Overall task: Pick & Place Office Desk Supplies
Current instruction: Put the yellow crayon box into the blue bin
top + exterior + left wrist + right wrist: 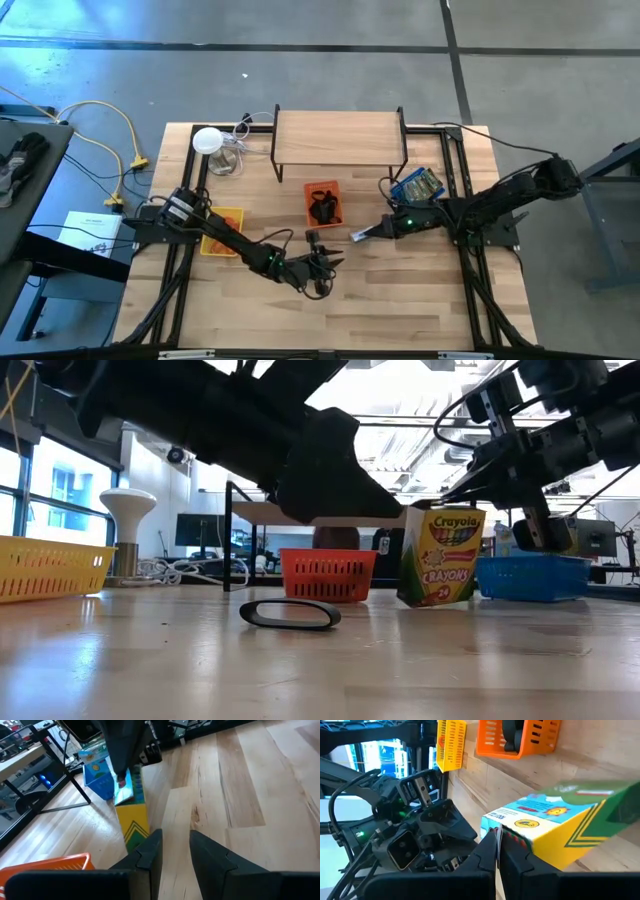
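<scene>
Insp. note, both arms mine.

- R gripper (497,840): fingers pressed together, tips right at the top end of the crayon box (440,556). A flap is pinched between the tips.
- Box: hanging from the R gripper, just clear of the surface (420,300), long axis vertical, betw. the orange tray (328,575) and the blue tray (532,577), fwd of both.
- L gripper (175,842): fingers apart, nothing betw. them, low over the surface. The box lies ahead of it, but the R arm is much nearer.
- Black loop (290,626): flat on the surface, in front of the orange tray, under my L arm.
- Room: bare surface fwd of the box. The trays are close behind, so my judgement is to lift before swinging, as the box hangs low.
</scene>
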{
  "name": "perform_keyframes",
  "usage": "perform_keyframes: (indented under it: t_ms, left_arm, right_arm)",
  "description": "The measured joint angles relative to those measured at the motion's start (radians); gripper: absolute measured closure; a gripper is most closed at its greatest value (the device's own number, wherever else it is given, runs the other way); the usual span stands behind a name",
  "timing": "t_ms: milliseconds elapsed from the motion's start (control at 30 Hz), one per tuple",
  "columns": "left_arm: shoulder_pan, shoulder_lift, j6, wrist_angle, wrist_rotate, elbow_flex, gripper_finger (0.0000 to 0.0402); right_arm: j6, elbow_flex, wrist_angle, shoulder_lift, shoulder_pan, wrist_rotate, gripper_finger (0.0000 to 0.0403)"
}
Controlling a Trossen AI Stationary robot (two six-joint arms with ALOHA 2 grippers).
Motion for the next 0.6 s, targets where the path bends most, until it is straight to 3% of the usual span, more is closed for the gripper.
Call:
perform_keyframes:
  t_ms: [433, 600]
  left_arm:
    - [0.001, 0.0, 0.003, -0.004, 0.002, 0.0, 0.031]
    - [0.011, 0.0, 0.093, -0.004, -0.002, 0.0, 0.031]
  right_arm:
    - [0.028, 0.0, 0.001, 0.0, -0.052, -0.015, 0.04]
    - [0.027, 0.0, 0.0, 0.0, -0.079, -0.025, 0.04]
